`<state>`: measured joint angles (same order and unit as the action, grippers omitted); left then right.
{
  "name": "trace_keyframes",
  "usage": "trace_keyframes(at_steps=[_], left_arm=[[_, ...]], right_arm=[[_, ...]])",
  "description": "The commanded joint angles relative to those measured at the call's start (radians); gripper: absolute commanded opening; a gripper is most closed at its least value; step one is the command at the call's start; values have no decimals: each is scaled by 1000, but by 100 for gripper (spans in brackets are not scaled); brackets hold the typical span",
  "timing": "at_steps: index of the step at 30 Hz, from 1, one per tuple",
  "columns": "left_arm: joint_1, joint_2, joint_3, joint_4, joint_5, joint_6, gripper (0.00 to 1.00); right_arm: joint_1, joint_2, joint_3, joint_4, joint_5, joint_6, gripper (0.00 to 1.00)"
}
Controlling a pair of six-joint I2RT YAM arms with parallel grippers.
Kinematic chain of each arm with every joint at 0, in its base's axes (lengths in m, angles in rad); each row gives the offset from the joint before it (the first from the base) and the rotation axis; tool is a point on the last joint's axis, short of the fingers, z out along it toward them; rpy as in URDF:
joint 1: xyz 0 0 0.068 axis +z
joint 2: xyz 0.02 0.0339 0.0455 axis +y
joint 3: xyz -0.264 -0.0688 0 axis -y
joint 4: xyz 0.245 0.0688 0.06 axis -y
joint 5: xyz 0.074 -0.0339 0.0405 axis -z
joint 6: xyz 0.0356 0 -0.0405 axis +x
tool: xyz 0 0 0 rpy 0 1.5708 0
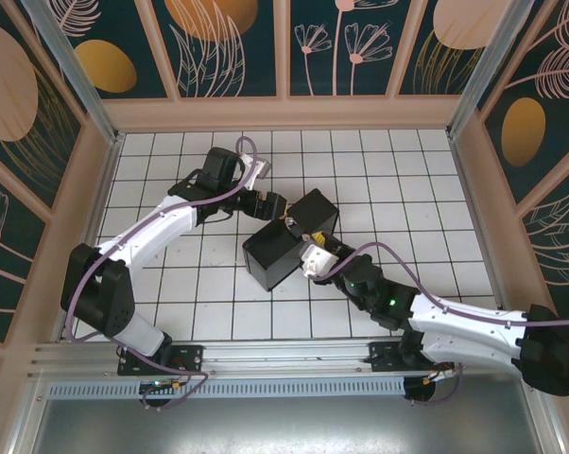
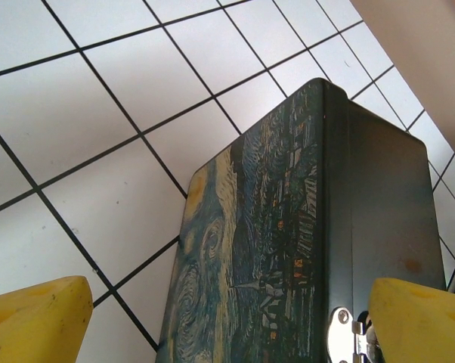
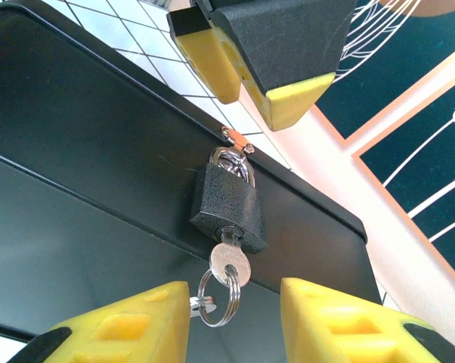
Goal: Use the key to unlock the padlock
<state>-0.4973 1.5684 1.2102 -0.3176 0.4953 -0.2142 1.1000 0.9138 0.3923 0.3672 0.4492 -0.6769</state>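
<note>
Though the padlock is small from overhead, top view gives the layout. One black box (image 1: pixel 270 257), hard-edged, on a white tiled floor (image 1: pixel 426 189) with dark grout lines. Two white-and-black arms meet over it. Left gripper (image 1: pixel 273 206) is at its far-left edge, right gripper (image 1: pixel 310 244) at its right side.

Left wrist: two blunt yellow fingertips (image 2: pixel 35 321) at the bottom corners, spread wide, gripping nothing. The box lid between them is a glossy, swirly blue-and-yellow painting; side wall plain black. One shiny silver hasp (image 2: pixel 339 333) sits just beside the right-hand fingertip.

Right wrist: one padlock (image 3: pixel 226 208), squat dark body with pebbled texture. Its thin bright U shackle goes through a small loop at the box's edge, and it hangs against the black wall. One key (image 3: pixel 230 263), silvery round head, blade seated in the keyway at the body's bottom. One split ring (image 3: pixel 218 299) dangles from it. Right gripper's moulded yellow fingers stand parted either side of the ring, not clamping it. Left gripper's two yellow tips sit just above the shackle.
</note>
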Motion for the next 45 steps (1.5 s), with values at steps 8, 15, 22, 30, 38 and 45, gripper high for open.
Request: trace_keyframes(at_steps=[8,15,22,30,38,45], left_arm=[[5,-1,0,2,33,9,93],[6,-2,14,-4,32,13,93],[5,-1,14,-3,39,15,93],[5,1,10,2,48,16,92],[5,-5,3,5,53,16,92],[5,-2,4,8,45,15,92]], right_arm=[[3,40,57,50,8,-28,33],[-18,58,60,16,-8,-18,32],[-44,56,66,17,-44,-3,29],[-52,76,84,-1,-57,-10,21],[-60,86,86,-34,-67,14,16],[-58,33,83,-96,-41,9,29]])
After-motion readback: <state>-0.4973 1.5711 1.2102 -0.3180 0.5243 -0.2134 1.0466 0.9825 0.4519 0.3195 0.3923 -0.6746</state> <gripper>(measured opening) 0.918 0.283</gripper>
